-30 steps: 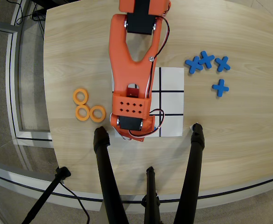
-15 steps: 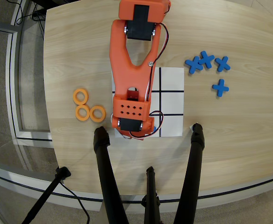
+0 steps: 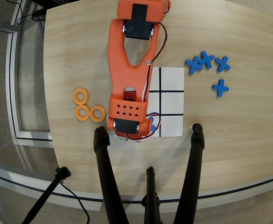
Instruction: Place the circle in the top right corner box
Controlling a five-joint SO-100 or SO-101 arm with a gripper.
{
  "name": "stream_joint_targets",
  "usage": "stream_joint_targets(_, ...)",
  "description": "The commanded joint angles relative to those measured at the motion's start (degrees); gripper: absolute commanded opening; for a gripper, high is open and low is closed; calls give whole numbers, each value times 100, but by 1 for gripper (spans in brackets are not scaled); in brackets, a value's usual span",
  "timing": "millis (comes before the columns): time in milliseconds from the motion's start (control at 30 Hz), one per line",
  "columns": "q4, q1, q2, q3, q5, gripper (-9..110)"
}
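Note:
Three flat orange rings lie in a cluster on the wooden table at the left: one [image 3: 81, 96], one [image 3: 82, 112], one [image 3: 97, 113]. A fourth ring is not visible. The white ruled sheet [image 3: 172, 100] lies right of centre; its right column shows bare, with corner cells at the upper right [image 3: 172, 78] and lower right [image 3: 172, 126]. The orange arm [image 3: 127, 60] covers the sheet's left part. My gripper [image 3: 127, 131] hangs over the sheet's lower left area, its fingers hidden under its own body. A bit of blue [image 3: 152, 123] peeks out beside the wrist.
Four blue X pieces lie right of the sheet, three together [image 3: 206, 60] and one apart [image 3: 220, 87]. Black tripod legs [image 3: 104, 177] [image 3: 195, 158] cross the table's near edge. The table edge curves along the left and bottom.

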Motion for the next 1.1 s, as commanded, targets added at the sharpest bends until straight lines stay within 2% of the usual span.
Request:
stream_joint_targets(0, 413, 88, 896, -53, 26, 11)
stream_joint_targets(100, 1125, 185, 1916, 352, -35, 11)
stream_joint_targets(200, 1731, 290, 3489, 1538, -422, 11)
stream_joint_targets(400, 1942, 0, 7743, 5678, -1151, 11)
stream_joint_targets(533, 2109, -501, 9914, 7717, -1239, 11)
stream_joint_targets(833, 2197, -853, 12296, 10213, -1397, 11)
stream_joint_targets(933, 2329, -826, 12762, 10635, -1424, 1)
stream_joint_targets(1067, 2206, -747, 13113, 11092, -1433, 0)
